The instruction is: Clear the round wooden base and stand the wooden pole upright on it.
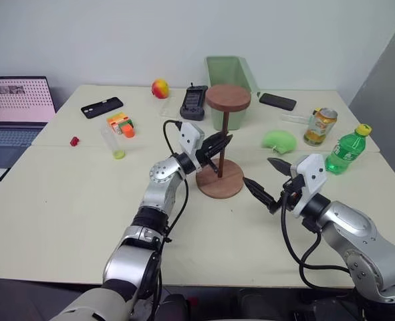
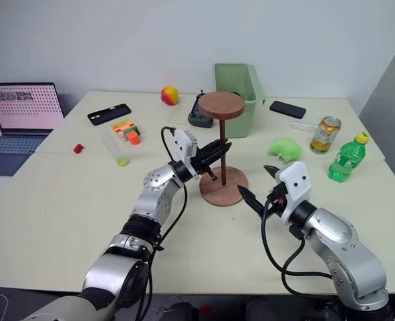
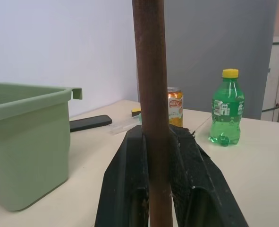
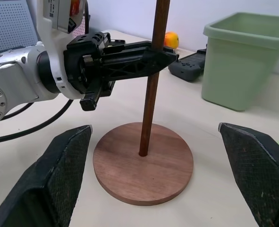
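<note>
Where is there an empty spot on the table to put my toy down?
The widest bare stretch lies on the robot's left, between the laptop and the round wooden base. The back is crowded: green bin, phones, can, green bottle. The middle is busy with the left gripper holding the wooden pole.

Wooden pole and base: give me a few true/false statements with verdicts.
1. The left claw is shut on the wooden pole. True.
2. The pole lies flat on the table. False: it stands upright, its lower end on the round wooden base, its disc end up.
3. The right claw grips the base. False: it is open, beside the base and not touching it.
4. The green bottle stands on the base. False: it stands on the table, off to the right.
5. A green bin sits behind the pole. True.
</note>
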Action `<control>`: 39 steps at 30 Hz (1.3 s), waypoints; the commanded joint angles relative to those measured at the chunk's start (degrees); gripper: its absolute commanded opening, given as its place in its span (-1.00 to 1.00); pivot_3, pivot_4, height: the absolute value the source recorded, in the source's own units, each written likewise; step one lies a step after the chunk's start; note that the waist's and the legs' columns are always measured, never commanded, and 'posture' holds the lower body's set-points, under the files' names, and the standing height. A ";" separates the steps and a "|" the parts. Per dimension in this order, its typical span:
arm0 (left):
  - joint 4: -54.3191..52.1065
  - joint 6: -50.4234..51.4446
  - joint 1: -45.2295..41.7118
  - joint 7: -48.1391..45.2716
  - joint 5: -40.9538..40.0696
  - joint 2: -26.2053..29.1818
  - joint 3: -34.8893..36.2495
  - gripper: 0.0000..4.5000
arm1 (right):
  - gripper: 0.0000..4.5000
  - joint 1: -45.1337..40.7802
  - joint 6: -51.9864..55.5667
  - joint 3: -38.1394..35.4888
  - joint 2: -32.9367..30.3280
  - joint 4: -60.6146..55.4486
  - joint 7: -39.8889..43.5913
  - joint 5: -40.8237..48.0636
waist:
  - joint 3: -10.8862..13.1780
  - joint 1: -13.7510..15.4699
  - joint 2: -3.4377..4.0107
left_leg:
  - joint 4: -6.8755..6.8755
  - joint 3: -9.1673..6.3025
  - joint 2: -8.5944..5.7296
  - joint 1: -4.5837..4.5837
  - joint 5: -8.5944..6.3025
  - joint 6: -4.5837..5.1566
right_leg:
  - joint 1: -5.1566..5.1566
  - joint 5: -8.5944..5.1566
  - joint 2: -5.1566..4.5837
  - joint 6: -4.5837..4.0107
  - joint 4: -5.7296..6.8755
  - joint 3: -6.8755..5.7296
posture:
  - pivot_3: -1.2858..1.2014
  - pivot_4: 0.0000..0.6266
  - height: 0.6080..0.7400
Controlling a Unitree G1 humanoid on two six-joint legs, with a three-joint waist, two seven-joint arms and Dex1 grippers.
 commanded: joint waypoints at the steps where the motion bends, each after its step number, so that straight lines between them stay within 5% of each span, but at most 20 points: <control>1: 2.06 7.79 6.25 -0.92 3.43 4.67 -1.28 -0.88 | 1.00 -0.41 -0.39 -1.27 0.12 -2.38 -0.26 0.84 | -0.05 -0.18 0.06 | -0.03 0.01 0.01 0.01 0.00 0.00 | 0.00 0.00 0.00 0.00 -0.02 0.01 | 0.03 -0.52 1.00; 37: 5.52 12.73 2.68 -2.50 3.78 7.87 -1.82 -0.88 | 1.00 -1.25 -0.28 -0.89 0.65 -1.85 -1.24 0.92 | -0.03 -0.86 0.09 | -0.17 0.07 0.58 -0.02 -0.01 -0.03 | 0.00 -0.12 0.01 0.19 -0.21 0.07 | 0.03 -0.52 1.00; 39: 5.03 12.42 2.58 -2.83 3.35 7.82 -1.53 -0.57 | 1.00 -1.31 -0.34 -0.86 0.63 -1.77 -1.17 0.91 | 0.02 -0.86 0.13 | -0.18 0.09 0.60 -0.03 -0.01 -0.03 | 0.00 -0.13 0.01 0.20 -0.23 0.07 | 0.03 -0.52 1.00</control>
